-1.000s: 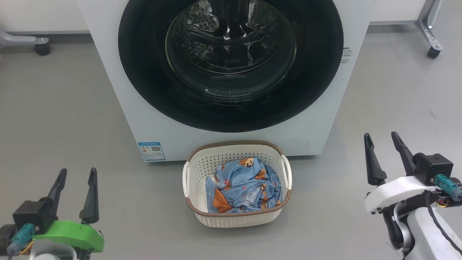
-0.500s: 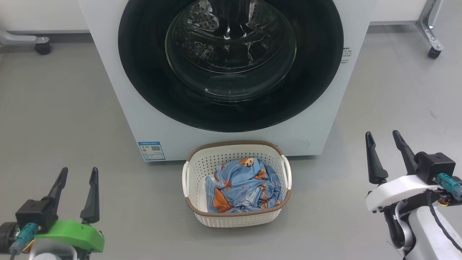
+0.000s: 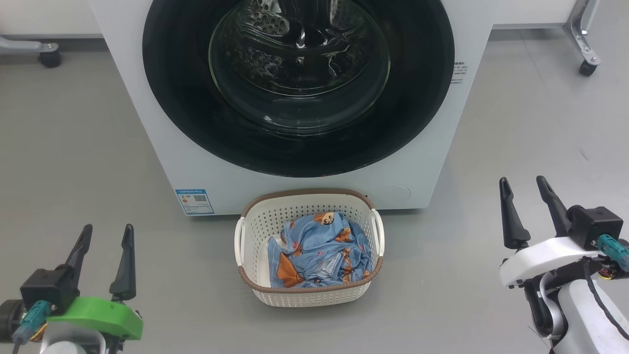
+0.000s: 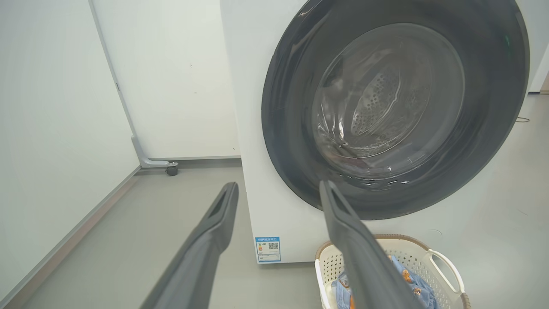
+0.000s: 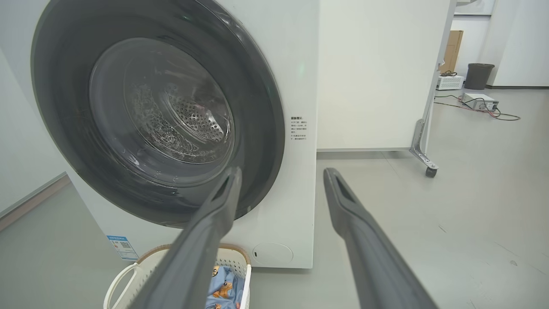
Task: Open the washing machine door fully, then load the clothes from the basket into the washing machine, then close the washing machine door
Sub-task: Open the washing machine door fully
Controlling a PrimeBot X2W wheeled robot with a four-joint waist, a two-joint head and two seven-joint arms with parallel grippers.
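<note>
Now: door shut, basket full, both grippers empty

Head view. Washer [image 3: 196, 182] fills the top centre, standing on a grey floor [image 3: 73, 147]. Its door [image 3: 300, 73] lies flush against the front, black rim around a clear glass bowl, steel drum visible through it. Blue label [image 3: 194, 201] at the washer's lower left corner. Basket [image 3: 304, 297] on the floor just in front of the washer, below the door, upright. Clothes [image 3: 317, 250] bunched inside it, blue with orange-brown figures. Left gripper [image 3: 108, 227] at lower left, right gripper [image 3: 521, 179] at lower right, each well apart from the basket; jaws on both spread open, nothing between them. A caster [image 3: 587, 68] sits on the floor at top right.

Left wrist view. Left gripper [image 4: 279, 183] points at the washer's [image 4: 253, 86] lower left front, jaws parted and empty. Door [image 4: 386, 107] closed. Label [image 4: 268, 249] low between the jaws. Basket [image 4: 407, 253] at bottom right, clothes [image 4: 418, 289] partly hidden behind one jaw.

Right wrist view. Right gripper [image 5: 283, 170] aims at the washer's [image 5: 300, 64] right front edge, jaws wide and empty. Door [image 5: 158, 111] shut, at left. Basket [image 5: 233, 259] at the bottom, clothes [image 5: 225, 285] peeking out beside one jaw. A dark bin [image 5: 478, 75] stands far off at upper right.
</note>
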